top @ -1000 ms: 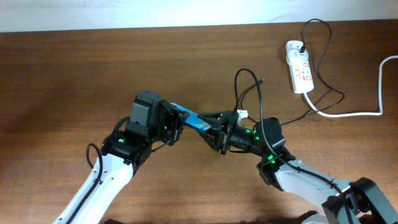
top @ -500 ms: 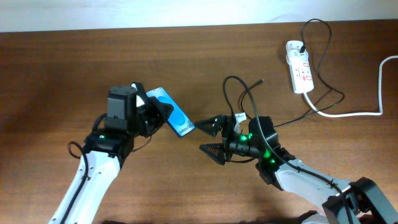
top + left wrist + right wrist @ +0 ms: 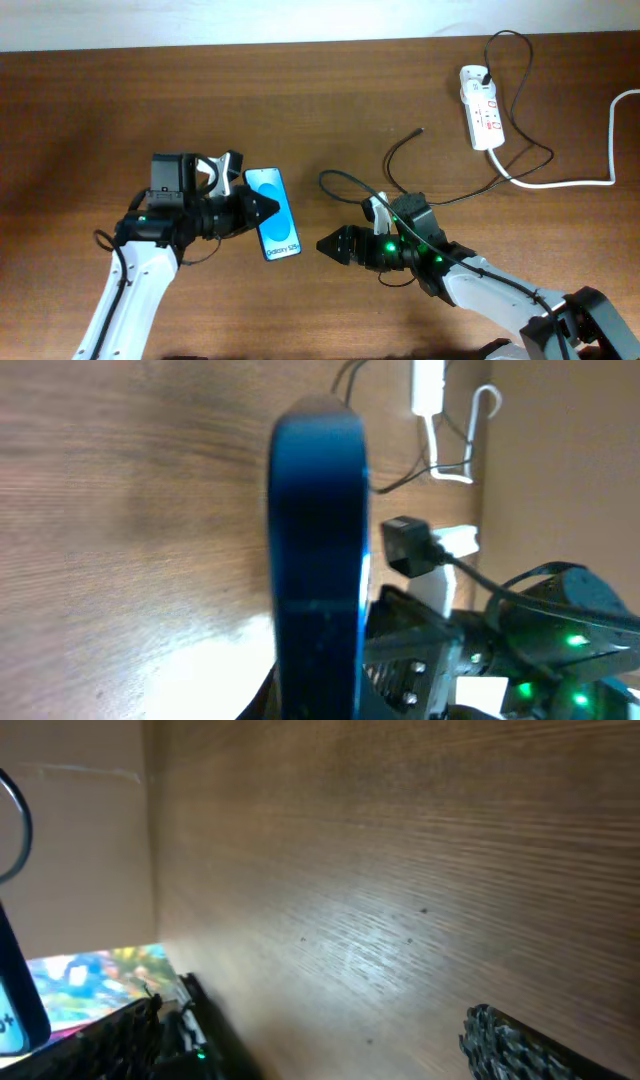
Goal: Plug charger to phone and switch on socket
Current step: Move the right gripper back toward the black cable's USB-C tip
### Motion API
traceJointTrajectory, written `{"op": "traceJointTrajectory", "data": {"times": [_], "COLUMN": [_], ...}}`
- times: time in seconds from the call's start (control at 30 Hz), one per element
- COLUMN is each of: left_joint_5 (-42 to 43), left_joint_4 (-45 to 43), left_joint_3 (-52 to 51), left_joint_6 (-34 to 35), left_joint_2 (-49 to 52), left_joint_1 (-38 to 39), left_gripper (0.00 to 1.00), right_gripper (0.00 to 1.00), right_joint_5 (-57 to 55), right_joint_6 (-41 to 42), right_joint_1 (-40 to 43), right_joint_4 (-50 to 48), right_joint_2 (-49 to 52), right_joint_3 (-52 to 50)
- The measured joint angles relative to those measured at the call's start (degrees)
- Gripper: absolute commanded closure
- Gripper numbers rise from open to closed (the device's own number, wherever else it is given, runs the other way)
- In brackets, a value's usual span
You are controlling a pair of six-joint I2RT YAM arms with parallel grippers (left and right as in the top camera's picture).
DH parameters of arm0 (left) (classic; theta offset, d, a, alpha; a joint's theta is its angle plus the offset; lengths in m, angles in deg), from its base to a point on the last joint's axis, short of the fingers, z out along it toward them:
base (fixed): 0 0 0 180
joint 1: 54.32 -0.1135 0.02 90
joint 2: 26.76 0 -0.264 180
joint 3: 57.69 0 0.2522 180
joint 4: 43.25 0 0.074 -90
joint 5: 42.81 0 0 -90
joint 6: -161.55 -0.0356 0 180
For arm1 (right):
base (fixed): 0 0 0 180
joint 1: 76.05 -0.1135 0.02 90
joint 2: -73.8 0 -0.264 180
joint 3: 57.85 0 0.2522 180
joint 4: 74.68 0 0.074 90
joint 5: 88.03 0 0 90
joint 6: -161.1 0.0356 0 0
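Observation:
The phone shows its blue screen and white "Galaxy S25" text, and is held well above the table. My left gripper is shut on its left edge. In the left wrist view the phone is seen edge-on, rising from the jaws. My right gripper is open and empty, a short way right of the phone; its fingers are spread wide over bare wood. The charger cable lies behind the right arm, its tip free on the table. The white socket lies at the back right.
The socket's thick white cord runs to the right edge. Loose loops of black cable lie between the arms. The wooden table ends at a pale wall along the back.
The two grippers were together at the phone. My left arm has drawn back to the left with the phone and turned its screen up. My right gripper has moved off it and down.

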Motion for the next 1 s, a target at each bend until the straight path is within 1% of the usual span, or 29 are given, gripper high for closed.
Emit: {"op": "traceJointTrajectory", "data": {"times": [0.07, 0.13, 0.2, 0.23, 0.3, 0.4, 0.47, 0.5, 0.63, 0.8, 1.0], "left_joint_5": [-0.8, -1.5, -1.7, -1.8, -2.3, -3.7, -4.3, -4.4, -4.7, -4.8, -4.8], "left_joint_4": [1.2, 2.3, 2.4, 2.4, 2.4, 2.7, 2.7, 2.7, 2.7, 3.1, 3.4], "left_joint_3": [0.0, 0.0, 0.0, 0.0, 0.0, 0.0, 0.0, 0.0, 0.0, 0.0, 0.0], "left_joint_6": [-0.6, -1.9, -3.0, -3.3, -3.8, -4.3, -4.5, -4.5, -4.6, -4.6, -4.6], "left_joint_2": [0.0, 0.0, 0.0, 0.0, 0.0, 0.0, 0.0, 0.0, 0.0, 0.0, 0.0], "left_joint_1": [-0.2, -0.2, -0.2, -0.2, -0.2, -0.2, -0.2, -0.2, -0.2, -0.2, -0.2], "left_gripper": [1.00, 1.00, 1.00, 1.00, 1.00, 1.00, 1.00, 1.00, 1.00, 1.00, 1.00], "right_gripper": [0.02, 0.02, 0.02, 0.02, 0.02, 0.02, 0.02, 0.02, 0.02, 0.02, 0.01], "right_joint_5": [-1.2, -2.8, -5.5, -7.8, -13.9, -22.6, -28.5, -31.1, -36.2, -40.4, -43.5], "right_joint_6": [-1.5, -3.3, -4.5, -5.0, -5.8, -6.3, -6.3, -6.3, -6.4, -6.5, -6.5], "right_joint_1": [0.0, 0.0, 0.0, 0.0, 0.0, 0.0, 0.0, 0.0, 0.0, 0.0, 0.4], "right_joint_4": [2.6, 8.3, 18.7, 25.6, 41.2, 58.9, 67.8, 70.2, 72.4, 73.2, 71.2], "right_joint_2": [-1.4, -5.4, -9.7, -12.6, -17.7, -21.9, -24.1, -25.1, -27.5, -26.4, -20.9], "right_joint_3": [0.0, 0.3, 1.9, 3.4, 8.6, 17.7, 25.6, 29.1, 35.6, 35.8, 35.9]}}
